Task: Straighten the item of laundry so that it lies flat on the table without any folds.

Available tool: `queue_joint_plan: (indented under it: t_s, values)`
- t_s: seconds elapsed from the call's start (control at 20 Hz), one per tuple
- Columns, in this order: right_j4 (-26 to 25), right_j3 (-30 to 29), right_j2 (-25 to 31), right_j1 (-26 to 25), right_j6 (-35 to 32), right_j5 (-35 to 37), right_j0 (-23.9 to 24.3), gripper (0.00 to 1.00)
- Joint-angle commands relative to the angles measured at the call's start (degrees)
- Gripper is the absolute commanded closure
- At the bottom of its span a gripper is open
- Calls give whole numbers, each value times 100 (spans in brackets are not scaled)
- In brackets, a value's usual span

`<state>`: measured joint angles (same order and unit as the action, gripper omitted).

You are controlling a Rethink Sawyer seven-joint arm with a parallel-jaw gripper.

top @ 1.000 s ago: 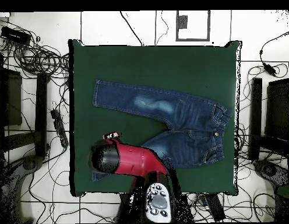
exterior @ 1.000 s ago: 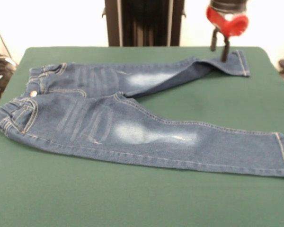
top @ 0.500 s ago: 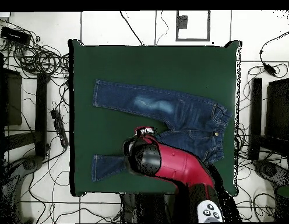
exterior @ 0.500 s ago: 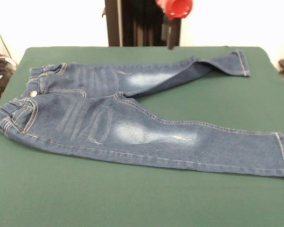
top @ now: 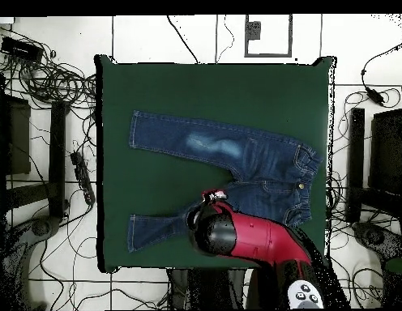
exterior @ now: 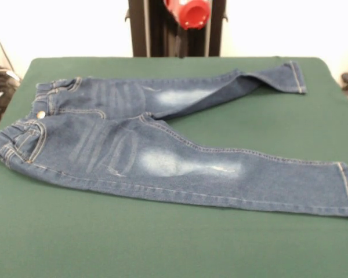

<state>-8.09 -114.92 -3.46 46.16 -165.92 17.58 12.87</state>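
The jeans [exterior: 133, 156] lie spread on the green table [exterior: 180, 249], front side up, waistband at the left in the front view and both legs running to the right, splayed apart like a V. The nearer leg lies long and mostly flat, its hem close to the table's right edge; the farther leg angles up toward the far right corner, with a fold or twist showing just before its hem. Faded whitish patches mark both thighs, tan stitching outlines the pockets and seams, and a brass button [exterior: 41, 114] sits at the gathered waistband. In the overhead view the jeans [top: 237, 158] occupy the middle of the table [top: 212, 89], waistband toward the right. The red arm [top: 253, 239] reaches over the table's edge and covers part of one leg; only a red part of the gripper [exterior: 187, 13] shows at the top of the front view, raised clear of the cloth, and I cannot tell how its jaws stand, though they hold nothing. The cloth surface is plain dark green. Around the table is a pale tiled floor strewn with black cables [top: 50, 77] and dark equipment at both sides. No legible writing shows.
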Motion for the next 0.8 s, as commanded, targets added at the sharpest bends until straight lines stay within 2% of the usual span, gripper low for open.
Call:
queue_joint_plan:
  t_s: [0.05,0.25,0.5,0.8]
  values:
    - [-400,-484,962,-916,313,-630,56,100]
    - [-476,-484,911,-1108,151,-759,-71,100]
    - [-568,-431,919,-1556,-35,-1250,-134,100]
    - [-397,-488,1019,-1466,-198,-1177,-281,100]
